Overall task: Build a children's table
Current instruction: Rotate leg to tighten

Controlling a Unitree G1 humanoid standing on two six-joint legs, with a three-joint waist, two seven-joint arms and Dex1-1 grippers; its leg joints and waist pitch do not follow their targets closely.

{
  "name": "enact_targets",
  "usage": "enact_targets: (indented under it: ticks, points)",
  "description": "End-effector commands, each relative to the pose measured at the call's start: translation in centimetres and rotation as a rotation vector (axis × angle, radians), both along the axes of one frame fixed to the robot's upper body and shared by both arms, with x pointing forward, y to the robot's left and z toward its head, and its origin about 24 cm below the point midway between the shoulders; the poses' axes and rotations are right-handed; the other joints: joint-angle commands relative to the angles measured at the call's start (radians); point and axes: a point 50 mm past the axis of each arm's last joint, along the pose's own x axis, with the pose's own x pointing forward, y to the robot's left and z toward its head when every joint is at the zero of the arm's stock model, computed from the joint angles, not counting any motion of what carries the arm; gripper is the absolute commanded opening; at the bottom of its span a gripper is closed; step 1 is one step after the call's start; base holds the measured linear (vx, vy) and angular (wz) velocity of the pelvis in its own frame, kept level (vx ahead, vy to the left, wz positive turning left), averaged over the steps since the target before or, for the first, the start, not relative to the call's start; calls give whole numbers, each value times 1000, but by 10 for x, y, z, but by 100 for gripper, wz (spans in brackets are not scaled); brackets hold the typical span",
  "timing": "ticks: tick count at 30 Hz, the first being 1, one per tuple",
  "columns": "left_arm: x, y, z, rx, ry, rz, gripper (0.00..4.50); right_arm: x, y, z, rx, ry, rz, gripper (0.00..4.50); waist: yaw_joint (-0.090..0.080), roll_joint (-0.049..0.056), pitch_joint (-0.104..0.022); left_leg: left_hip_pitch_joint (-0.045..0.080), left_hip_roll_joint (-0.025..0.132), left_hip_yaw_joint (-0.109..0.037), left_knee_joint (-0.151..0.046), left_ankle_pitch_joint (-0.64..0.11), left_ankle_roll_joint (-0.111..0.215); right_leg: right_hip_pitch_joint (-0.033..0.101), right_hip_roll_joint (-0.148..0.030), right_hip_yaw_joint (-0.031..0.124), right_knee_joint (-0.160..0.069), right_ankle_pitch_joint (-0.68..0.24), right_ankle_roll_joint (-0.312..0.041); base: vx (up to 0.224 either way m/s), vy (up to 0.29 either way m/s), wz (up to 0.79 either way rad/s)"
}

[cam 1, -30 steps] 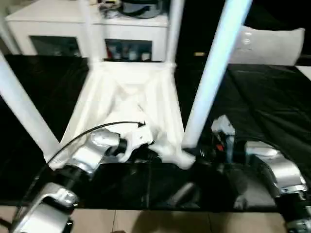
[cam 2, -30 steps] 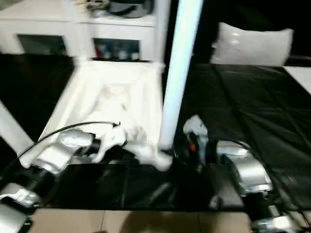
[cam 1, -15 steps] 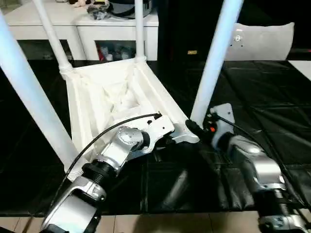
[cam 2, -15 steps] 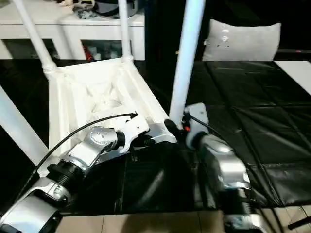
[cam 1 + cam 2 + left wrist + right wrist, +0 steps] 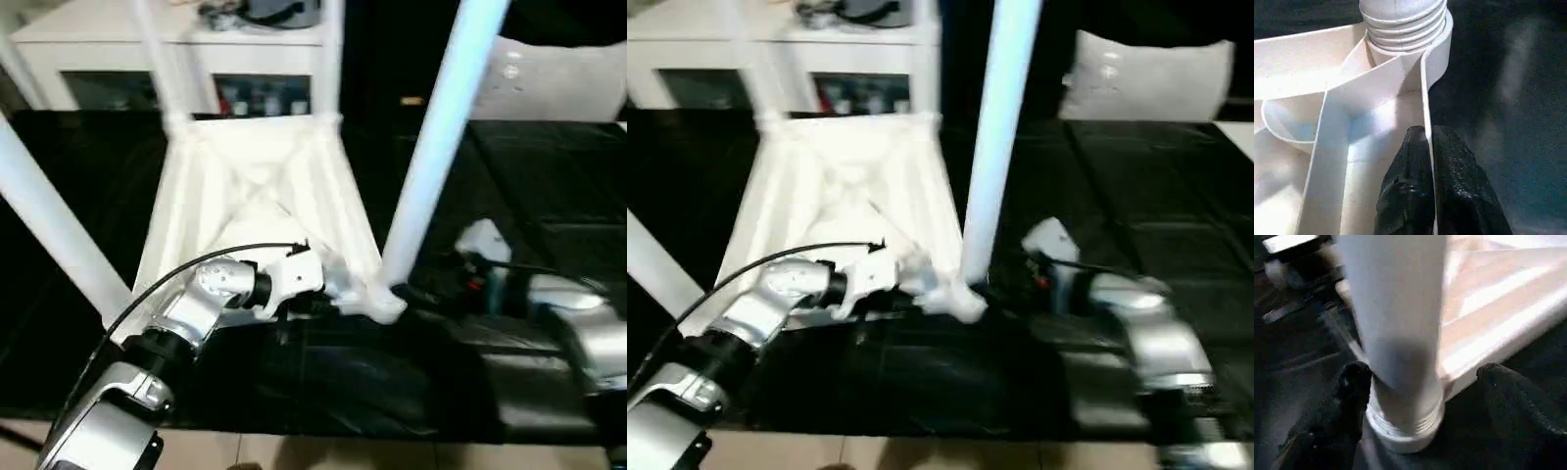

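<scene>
The children's table (image 5: 260, 201) lies upside down on the black-covered worktable (image 5: 549, 186), ribbed underside up, with four legs standing in the corner sockets. Left side: the left gripper (image 5: 1427, 147) is pinched on the thin rim wall of the table top, one finger (image 5: 1409, 186) inside the rim and the other outside it, the wall sandwiched between them. Just ahead of those fingertips, along the same rim, sits the near corner socket with the threaded base of a leg (image 5: 1403, 24) seated in it. Right side: the right gripper (image 5: 1422, 382) has its fingers spread wide on either side of that leg's (image 5: 1396, 323) foot, one finger (image 5: 1354, 382) close against the collar and the other well clear of it, beyond the table's edge; nothing is clamped there. From the head camera the right gripper (image 5: 416, 294) sits low beside the socket, at the bottom of the tall near-right leg (image 5: 441, 127). Judgement: the step in hand looks like seating or tightening this leg, with all legs apparently in place, so the build reads as nearly done. To do it well, keep the left pinch firm so the top cannot spin or slide, centre the leg between the right fingers before closing, grip low near the collar, and turn about the leg's own axis. Risk: an off-centre grip could tip the leg or drag the table across the cloth.
</scene>
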Motion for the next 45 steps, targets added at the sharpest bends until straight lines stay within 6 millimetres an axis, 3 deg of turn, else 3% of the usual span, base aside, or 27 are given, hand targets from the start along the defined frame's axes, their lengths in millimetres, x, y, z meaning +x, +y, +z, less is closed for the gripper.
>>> enact_targets:
  ticks: [1,4,10,17,19,20,25,28,31,32,33,34,36,37,39,40,41,42,43,44,45]
  points:
    - [-8,-1,-4,23,25,-95,0,-4,5,3,4,4,90,360,7,-21,-59,1,81,-25,-57,-79,122,56,-111,82,-64,-283,-69,0,0,0]
    - [-14,0,-4,57,32,-213,0,-7,6,2,-10,38,195,339,14,-21,-61,3,85,-27,-57,-75,117,54,-112,84,-59,-258,-83,0,0,0]
    - [-18,-2,-4,71,32,-278,0,-7,14,0,-14,48,268,292,31,-24,-62,5,89,-25,-57,-61,104,54,-116,88,-50,-231,-104,0,0,0]
    - [-16,-3,-5,82,21,-292,0,-10,21,-7,37,103,300,222,34,-22,-62,5,86,-26,-58,-74,94,56,-114,86,-56,-254,-89,0,0,0]
    - [-16,-2,-5,79,25,-291,0,-12,21,-7,48,113,305,207,35,-22,-64,5,88,-27,-57,-66,93,56,-114,87,-52,-239,-91,0,0,0]
    - [-17,-2,-6,67,40,-283,0,-14,20,-7,64,121,302,207,36,-17,-64,6,88,-27,-57,-66,93,56,-115,87,-53,-237,-92,0,0,0]
    - [-16,-4,-5,18,90,-227,0,-19,23,-7,123,145,291,197,41,-21,-65,6,91,-27,-57,-56,93,58,-116,89,-49,-213,-103,0,0,0]
    - [-9,-11,-3,-33,99,-99,0,-21,35,-13,158,161,188,196,39,-23,-61,6,89,-26,-60,-65,87,55,-114,88,-55,-254,-92,0,0,0]
    - [-5,-19,-2,-51,108,-8,0,-4,42,-22,130,153,-36,196,26,-24,-50,11,73,-23,-62,-128,45,49,-114,82,-81,-416,-50,0,0,0]
    - [-3,-22,-3,-55,116,28,0,2,44,-26,117,151,-119,196,18,-19,-49,14,66,-24,-61,-146,30,50,-113,75,-91,-479,-28,0,0,0]
    - [-3,-22,-3,-55,116,28,0,2,44,-26,117,151,-119,196,9,-23,-46,9,65,-25,-62,-151,25,53,-112,73,-96,-502,-14,-53,-5,-7]
    - [-3,-24,-3,-58,121,49,0,6,45,-28,109,150,-167,196,-2,-23,-42,13,59,-27,-60,-187,16,52,-108,61,-111,-562,19,0,0,0]
    - [2,-40,-4,-81,119,169,0,23,51,-36,75,177,-429,195,-27,-20,-38,23,56,-29,-57,-230,7,47,-105,51,-123,-601,39,0,0,0]
    - [3,-44,-4,-92,119,204,0,26,52,-38,66,188,-494,195,-63,-9,-33,32,66,-43,-54,-329,-11,51,-101,16,-142,-644,63,0,0,0]
    - [5,-49,-3,-104,117,242,0,29,53,-39,63,195,-548,195,-83,-3,-34,39,78,-53,-58,-395,-10,56,-101,6,-147,-620,74,0,0,0]
    - [8,-58,-1,-119,99,300,0,33,60,-38,80,168,-594,195,-105,7,-29,25,120,-72,-92,-517,-12,80,-96,12,-111,-535,64,0,0,0]
    - [9,-62,-1,-122,90,316,0,34,63,-37,90,148,-593,230,-104,10,-30,15,136,-80,-109,-561,-17,92,-97,28,-75,-493,59,0,0,0]
    - [9,-62,-1,-122,90,316,0,34,63,-37,90,148,-593,230,-101,9,-26,9,150,-85,-129,-610,-27,96,-97,48,-48,-472,52,0,0,0]
    - [10,-65,0,-120,77,320,0,34,67,-36,126,132,-598,265,-100,-16,-21,45,99,-61,-103,-625,-63,48,-114,79,-82,-567,23,0,0,0]
    - [10,-66,0,-119,73,319,0,34,67,-35,134,130,-600,267,-100,-37,-19,62,49,-49,-60,-528,-55,23,-130,62,-135,-724,46,0,0,0]
    - [8,-65,1,-109,56,300,0,33,67,-33,155,117,-590,267,-89,-40,-18,79,8,-28,-12,-399,-33,2,-137,47,-168,-834,67,0,0,0]
